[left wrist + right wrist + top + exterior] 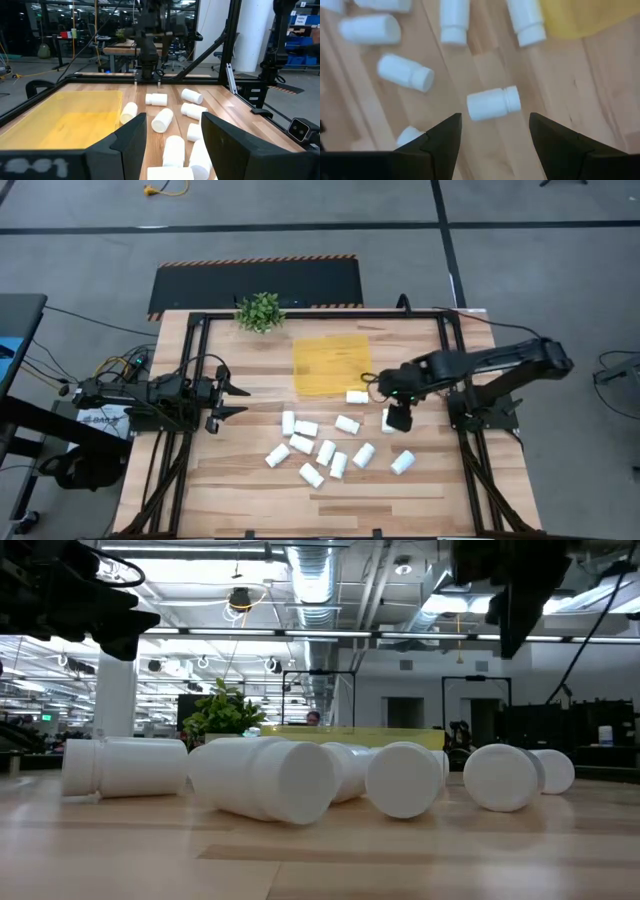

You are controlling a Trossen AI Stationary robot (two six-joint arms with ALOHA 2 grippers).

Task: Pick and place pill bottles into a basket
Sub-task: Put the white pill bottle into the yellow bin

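Observation:
Several white pill bottles [326, 452] lie on their sides on the wooden table, in front of the yellow basket [330, 367]. One bottle [357, 396] lies by the basket's near right corner. My right gripper [395, 420] hangs open above another bottle [493, 103], fingers pointing down; the bottle lies on its side below the gap and the fingers are clear of it. My left gripper [240, 400] waits open and empty at the table's left, pointing toward the bottles [162, 120].
A small green potted plant [261, 311] stands at the table's far edge, left of the basket. Black frame rails [452, 360] run along the table's sides. The bottles fill the middle of the table's near half [265, 775].

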